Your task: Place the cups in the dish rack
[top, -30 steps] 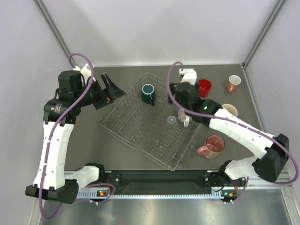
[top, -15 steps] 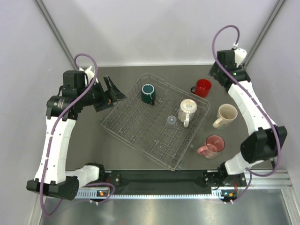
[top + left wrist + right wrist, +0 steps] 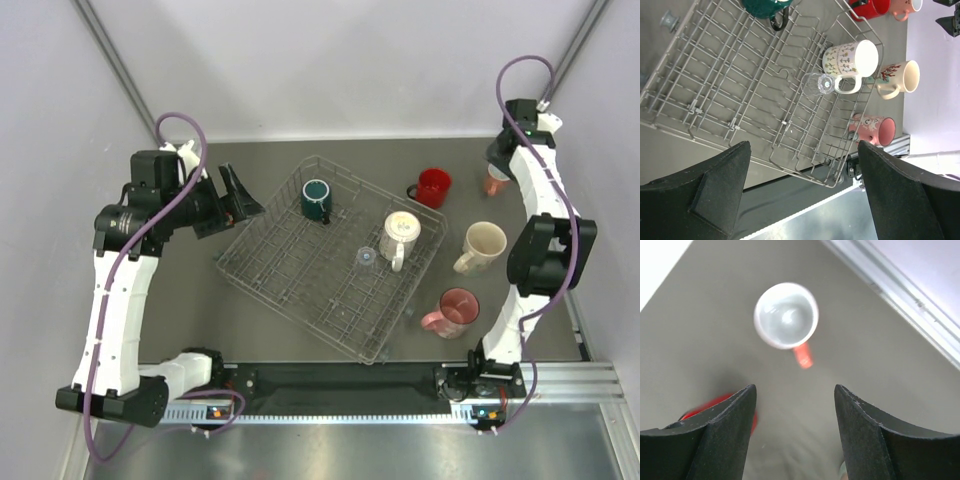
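The dish rack [image 3: 266,210] lies askew mid-table. In it stand a dark teal mug [image 3: 317,199], a patterned cream mug [image 3: 400,235] and a clear glass cup [image 3: 367,257]. On the table to its right are a red mug [image 3: 433,187], a cream mug [image 3: 483,243] and a pink mug [image 3: 455,310]. My right gripper [image 3: 795,388] hangs open above the small salmon mug [image 3: 786,315], which stands upright at the back right with its handle toward the fingers. Open and empty, my left gripper [image 3: 245,192] hovers off the rack's left corner and looks across the rack [image 3: 740,85].
The enclosure's right wall and its metal rail [image 3: 900,305] run close to the right of the salmon mug. The red mug [image 3: 702,407] shows beside my right gripper's left finger. The arm bases and a black rail [image 3: 340,385] line the near edge.
My right arm has swung from over the rack, where the patterned cream mug stays, to the back right corner above the salmon mug, and its jaws have narrowed a little. The left arm barely moved.
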### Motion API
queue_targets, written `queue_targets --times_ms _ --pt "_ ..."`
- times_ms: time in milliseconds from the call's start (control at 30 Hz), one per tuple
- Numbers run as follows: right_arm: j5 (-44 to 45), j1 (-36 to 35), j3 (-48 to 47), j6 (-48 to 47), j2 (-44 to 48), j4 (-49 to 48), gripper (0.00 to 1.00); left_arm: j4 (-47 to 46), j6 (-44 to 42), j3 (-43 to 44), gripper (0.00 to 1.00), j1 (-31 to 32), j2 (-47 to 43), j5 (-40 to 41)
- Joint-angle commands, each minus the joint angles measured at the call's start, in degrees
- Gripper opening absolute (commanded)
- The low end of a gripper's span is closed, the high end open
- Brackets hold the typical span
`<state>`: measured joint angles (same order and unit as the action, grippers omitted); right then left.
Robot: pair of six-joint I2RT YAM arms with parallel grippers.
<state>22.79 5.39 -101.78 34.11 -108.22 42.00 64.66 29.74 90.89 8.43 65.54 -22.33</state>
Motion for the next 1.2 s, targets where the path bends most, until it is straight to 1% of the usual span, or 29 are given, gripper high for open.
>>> queue_targets --times_ms 0,200,333,533,600,733,1000,1133,1167 --pt "-1.34 2.42 -5.09 -1.49 -2.51 0.19 0.63 -0.06 -1.96 1.75 0.93 0.28 0.2 1.23" --pt "-2.21 5.41 -7.03 -2.29 -6.38 -0.34 0.63 -0.33 -2.05 1.13 0.93 0.28 0.99 1.94" --pt "-3.01 6.13 -8.44 -3.34 -8.93 -0.95 0.62 -0.24 -2.05 0.69 0.93 0.28 1.69 2.2" --pt "-3.27 7.0 -10.81 -3.44 -12.45 -1.48 0.55 0.37 -1.96 0.87 0.92 0.28 3.01 2.29" --pt "-3.88 7.18 -11.51 -3.35 -13.67 -1.57 0.51 0.46 -1.88 0.95 0.92 0.28 3.19 2.37" --pt "-4.68 7.18 -12.04 -2.99 -15.43 -1.83 0.49 0.55 -1.7 1.13 0.92 0.28 3.63 2.03" --pt "-5.73 7.27 -12.57 -2.38 -18.16 -2.27 0.34 1.25 -1.09 1.57 0.91 0.28 3.72 1.58" --pt "-6.44 7.27 -13.27 -2.38 -18.6 -2.36 0.22 1.52 -0.56 1.66 0.9 0.28 3.46 1.23" --pt "-6.53 7.27 -13.53 -2.29 -18.6 -2.27 0.16 1.52 -0.47 1.66 0.9 0.28 3.46 1.23"
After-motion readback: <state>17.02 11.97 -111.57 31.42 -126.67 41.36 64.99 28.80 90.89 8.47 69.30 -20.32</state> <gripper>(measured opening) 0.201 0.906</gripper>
